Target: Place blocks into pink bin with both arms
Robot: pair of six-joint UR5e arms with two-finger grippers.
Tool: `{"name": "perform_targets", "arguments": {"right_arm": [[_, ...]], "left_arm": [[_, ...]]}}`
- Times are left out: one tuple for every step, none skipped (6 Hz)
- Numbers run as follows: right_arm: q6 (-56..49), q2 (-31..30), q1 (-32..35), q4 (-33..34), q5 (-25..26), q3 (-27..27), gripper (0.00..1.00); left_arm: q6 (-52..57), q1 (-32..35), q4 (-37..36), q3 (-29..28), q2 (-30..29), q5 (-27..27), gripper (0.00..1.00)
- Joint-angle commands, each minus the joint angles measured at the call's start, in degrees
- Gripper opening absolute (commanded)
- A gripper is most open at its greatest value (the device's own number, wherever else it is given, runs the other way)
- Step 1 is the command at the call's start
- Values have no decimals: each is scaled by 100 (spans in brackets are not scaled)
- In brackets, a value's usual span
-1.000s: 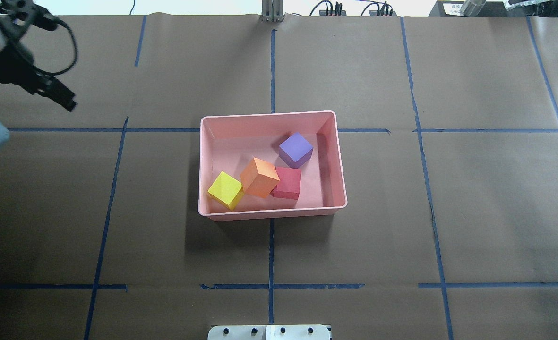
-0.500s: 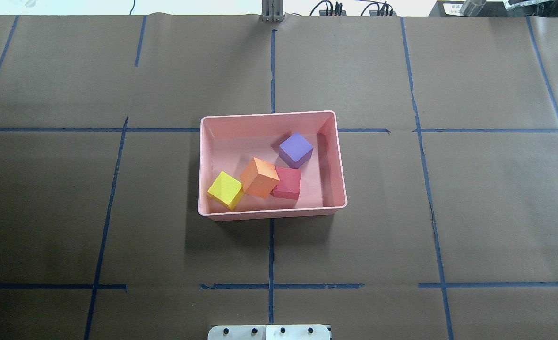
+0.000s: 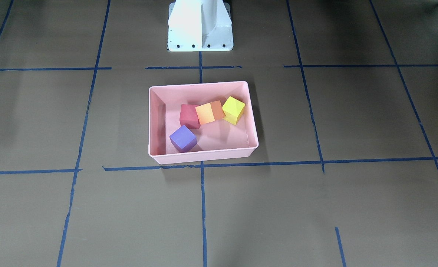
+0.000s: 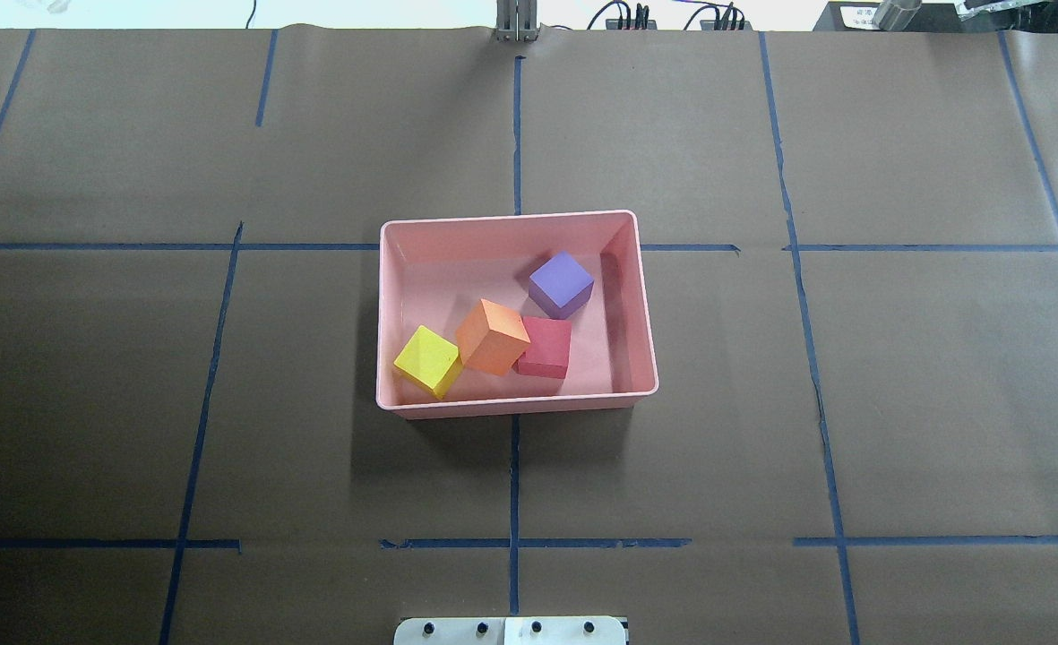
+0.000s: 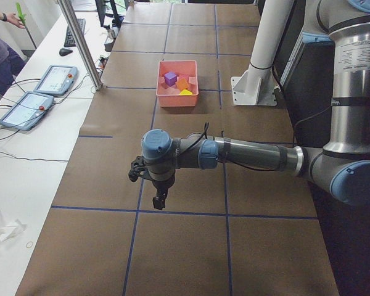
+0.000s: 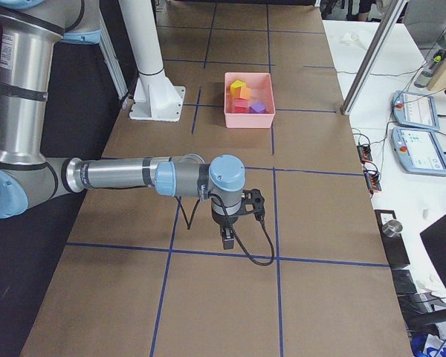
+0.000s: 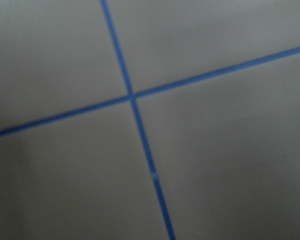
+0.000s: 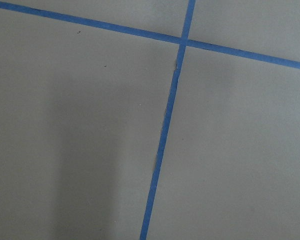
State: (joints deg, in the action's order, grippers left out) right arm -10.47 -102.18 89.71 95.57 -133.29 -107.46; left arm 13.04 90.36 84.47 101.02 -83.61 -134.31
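Pink bin [image 4: 511, 218] holds four: red block [image 4: 546, 347], yellow block [image 4: 425, 358], purple block [image 4: 562, 281], orange block [image 4: 491, 337]. Left tool [image 5: 158, 202], right tool [image 6: 227, 239]: empty, jaw state unclear.

pink bin [image 3: 204, 156], 4 blocks [image 3: 216, 110] inside (red [image 3: 188, 115], orange [image 3: 204, 114], yellow [image 3: 233, 109] touching), purple [image 3: 183, 138] nearer camera
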Motion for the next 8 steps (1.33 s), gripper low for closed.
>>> {"name": "perform_targets", "arguments": {"right_arm": [[19,-3,3,-4,-13,23,100],[19,-21,3,-4,-30,23,100],[19,-21,3,-4,-56,23,100],[19,-21,3,-4,-100,23,100],[19,-21,3,-4,-101,23,100],[19,-21,3,-4,-101,23,100],[19,-30,3,-4,-101,23,100],[19,-30,3,-12,-101,23,100]], "left_arm": [[32,78,87,58,336,2,100],[14,87,87,50,336,37,100],[-3,87,70,6,328,37,100],[14,78,61,76,336,72,100],[14,78,44,85,354,72,100],[14,78,43,85,354,72,100],[14,78,43,85,354,72,100],[14,78,43,85,354,72,100]]}}
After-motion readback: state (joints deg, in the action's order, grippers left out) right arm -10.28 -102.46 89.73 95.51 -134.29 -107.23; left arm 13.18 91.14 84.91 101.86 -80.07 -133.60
